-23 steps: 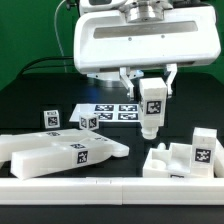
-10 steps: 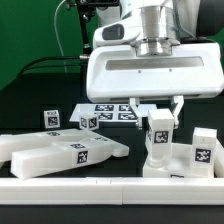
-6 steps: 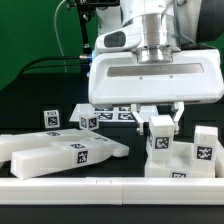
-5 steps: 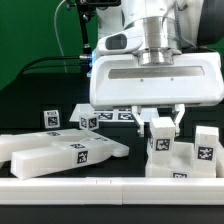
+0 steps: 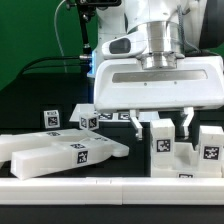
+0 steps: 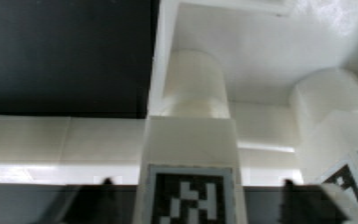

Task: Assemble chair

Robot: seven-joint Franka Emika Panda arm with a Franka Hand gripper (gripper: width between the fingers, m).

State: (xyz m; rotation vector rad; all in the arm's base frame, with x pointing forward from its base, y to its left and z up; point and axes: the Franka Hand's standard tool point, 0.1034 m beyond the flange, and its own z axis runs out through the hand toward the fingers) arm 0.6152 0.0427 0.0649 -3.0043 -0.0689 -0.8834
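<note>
Looking across a black surface [image 5: 20,118] scattered with matte white plastic parts, each carrying black-and-white square tags.

Lying along the front edge, at the exterior view's left: long tapered legs [image 5: 60,152], close together, several tags facing up. Standing just behind them, farther from the front edge: small blocks [image 5: 52,118], apart from each other. Lying flat toward the middle of the back edge: marker board [image 5: 118,114], mostly hidden behind the arm.

Hanging over the front right corner: gripper [image 5: 160,124], jaws spread wide with a gap on each side, grasping nothing. Standing between those jaws, untouched: upright post [image 5: 161,142], seated in the partly built chair [image 5: 190,168], a blocky white base by the front right corner. Rising just beside the post, nearest the right edge: tagged block [image 5: 210,146]; cannot tell whether joined to the base or only resting on it.

Judged rigid, light and not fragile, with smooth faces likely to slip under a loose pinch. Best taken across two flat opposite sides of the post, near its top, with the squeeze kept square.

No brand names or readable words anywhere; only coded square tags, one seen close up on the post in the wrist view.
</note>
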